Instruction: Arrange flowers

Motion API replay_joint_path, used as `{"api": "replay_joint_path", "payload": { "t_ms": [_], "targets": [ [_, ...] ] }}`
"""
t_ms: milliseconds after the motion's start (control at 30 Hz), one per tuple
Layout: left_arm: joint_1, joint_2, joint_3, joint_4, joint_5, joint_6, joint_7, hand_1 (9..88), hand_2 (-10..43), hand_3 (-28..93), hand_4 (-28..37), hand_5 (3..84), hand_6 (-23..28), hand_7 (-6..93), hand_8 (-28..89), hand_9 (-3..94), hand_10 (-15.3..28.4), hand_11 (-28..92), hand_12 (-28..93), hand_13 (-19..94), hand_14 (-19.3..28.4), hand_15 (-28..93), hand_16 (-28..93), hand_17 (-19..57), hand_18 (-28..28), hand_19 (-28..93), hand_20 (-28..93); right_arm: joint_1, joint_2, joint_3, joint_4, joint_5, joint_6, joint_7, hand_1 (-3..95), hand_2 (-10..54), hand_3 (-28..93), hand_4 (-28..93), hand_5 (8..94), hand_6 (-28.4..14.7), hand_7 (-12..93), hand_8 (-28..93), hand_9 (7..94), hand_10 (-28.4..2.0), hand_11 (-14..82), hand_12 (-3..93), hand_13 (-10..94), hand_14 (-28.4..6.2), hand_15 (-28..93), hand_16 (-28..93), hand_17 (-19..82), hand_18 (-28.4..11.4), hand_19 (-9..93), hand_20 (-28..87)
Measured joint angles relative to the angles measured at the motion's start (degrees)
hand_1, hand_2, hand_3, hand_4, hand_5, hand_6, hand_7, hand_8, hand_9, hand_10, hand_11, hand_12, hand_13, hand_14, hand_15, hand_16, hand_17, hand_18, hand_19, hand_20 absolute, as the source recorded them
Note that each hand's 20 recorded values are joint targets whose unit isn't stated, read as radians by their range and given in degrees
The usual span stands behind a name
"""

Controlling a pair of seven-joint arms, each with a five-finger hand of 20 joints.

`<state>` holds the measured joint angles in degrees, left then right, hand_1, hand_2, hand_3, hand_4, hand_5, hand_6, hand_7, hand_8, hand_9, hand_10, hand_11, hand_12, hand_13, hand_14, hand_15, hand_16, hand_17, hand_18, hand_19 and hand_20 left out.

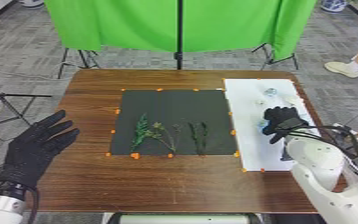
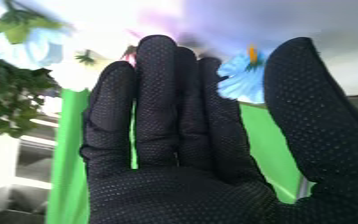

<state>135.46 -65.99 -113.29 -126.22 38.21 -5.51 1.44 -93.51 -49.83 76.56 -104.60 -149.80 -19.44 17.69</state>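
My right hand (image 1: pixel 285 120) is over the white sheet on the table's right side, beside a blue flower (image 1: pixel 262 123). In the right wrist view the right hand (image 2: pixel 184 175) has straight fingers, with a blue flower (image 2: pixel 244 77) between fingers and thumb; contact cannot be told. Another light blue flower (image 2: pixel 29 47) and a pale one (image 2: pixel 73 72) are near the fingertips. Farther up the sheet lie a pale blue flower (image 1: pixel 270 92) and a white one (image 1: pixel 291 99). Green stems (image 1: pixel 141 132) and thin sprigs (image 1: pixel 199 137) lie on the black mat. My left hand (image 1: pixel 40 145), open, is left of the mat.
The black mat (image 1: pixel 171 107) and white sheet (image 1: pixel 246 90) are edged with orange tape on the brown table (image 1: pixel 149 187). A green cloth (image 1: pixel 122 25) hangs behind the table. Tripod legs stand beyond the table's far edge and to its left.
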Motion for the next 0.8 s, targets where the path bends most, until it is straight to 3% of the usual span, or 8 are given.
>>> {"api": "replay_joint_path", "payload": {
  "t_ms": [100, 400, 500, 567, 667, 733, 800],
  "targets": [
    [0.0, 0.06, 0.0, 0.01, 0.0, 0.0, 0.0, 25.8, -2.9, 70, -24.9, 38.0, 2.9, 20.3, -10, 32.7, 13.3, 28, 13, 28, 16.4, 37, -2, -7.4, 22.5, 49, 5, -0.3, 0.2, -0.3, 0.3, 0.0, 1.3, -0.2, 38.0, -9.5, 85, -28, 52.3, -1.3, 26, -19, 55.9, -7.8, 29.2, 19.1, 58, -3.7, 59, 22, 30, -15.6, 85, 36],
    [0.0, 0.15, 0.0, 0.01, -0.02, 0.01, 0.03, 25.9, -2.7, 70, -24.9, 37.9, 2.9, 20.3, -10, 32.7, 13.3, 28, 13, 28, 16.4, 37, -2, -7.4, 22.5, 49, 5, -0.8, 0.1, -0.7, 0.0, -0.9, 2.6, 0.1, 33.4, -9.5, 87, -28, 44.8, -2.3, 29, -20, 46.3, -10.2, 38.4, 21.3, 55, -5.2, 65, 16, 29, -15.7, 85, 37],
    [0.0, 0.15, 0.0, 0.01, -0.02, 0.01, 0.03, 26.0, -2.8, 70, -24.8, 37.9, 2.9, 20.4, -10, 32.7, 13.3, 28, 13, 28, 16.4, 37, -2, -7.4, 22.5, 49, 5, -1.2, 0.1, -0.5, 0.0, -1.1, 2.7, -0.7, 36.8, -9.5, 85, -28, 48.3, -0.3, 33, -22, 54.5, -8.2, 41.2, 21.1, 60, -3.9, 62, 20, 31, -15.6, 86, 37],
    [0.0, 0.15, 0.0, 0.01, -0.02, 0.01, 0.03, 26.0, -2.7, 70, -24.9, 37.9, 2.8, 20.4, -10, 32.7, 13.3, 28, 13, 28, 16.4, 37, -2, -7.4, 22.5, 49, 5, -1.4, 0.0, -0.4, 0.0, -1.1, 3.5, -1.5, 40.0, -9.5, 81, -28, 52.5, 0.9, 36, -23, 62.2, -5.5, 33.2, 29.4, 64, -2.8, 58, 26, 32, -15.6, 86, 36],
    [0.0, 0.14, 0.0, 0.01, -0.02, 0.02, 0.03, 26.1, -2.6, 70, -24.8, 37.9, 2.9, 20.5, -10, 32.7, 13.3, 28, 13, 28, 16.4, 37, -2, -7.4, 22.5, 49, 5, -1.4, 0.0, -0.6, 0.5, -0.6, 6.4, -2.8, 46.9, -8.5, 76, -28, 63.6, 2.2, 42, -14, 81.5, -2.5, 19.4, 40.6, 74, -2.7, 57, 27, 37, -16.3, 88, 36],
    [0.0, 0.14, 0.0, 0.01, -0.02, 0.03, 0.03, 26.1, -2.6, 70, -24.8, 37.9, 2.9, 20.5, -10, 32.7, 13.3, 28, 13, 28, 16.5, 37, -2, -7.4, 22.5, 49, 5, -1.4, -0.1, -0.8, 1.1, 0.1, 9.1, -3.5, 49.9, -7.4, 76, -28, 71.3, 2.6, 42, -11, 88.3, -2.5, 22.8, 38.2, 80, -3.0, 57, 25, 40, -17.1, 91, 37],
    [0.0, 0.13, 0.0, -0.02, -0.02, 0.03, 0.07, 26.0, -2.6, 70, -24.8, 37.9, 2.9, 20.5, -10, 32.7, 13.3, 28, 13, 28, 16.4, 37, -2, -7.4, 22.5, 49, 5, -1.5, -0.2, -1.0, 1.5, 0.6, 11.4, -4.2, 50.1, -7.9, 77, -28, 73.9, 2.4, 40, -11, 89.8, -2.4, 23.9, 37.3, 81, -3.0, 58, 26, 41, -17.2, 92, 36]
  ]
}}
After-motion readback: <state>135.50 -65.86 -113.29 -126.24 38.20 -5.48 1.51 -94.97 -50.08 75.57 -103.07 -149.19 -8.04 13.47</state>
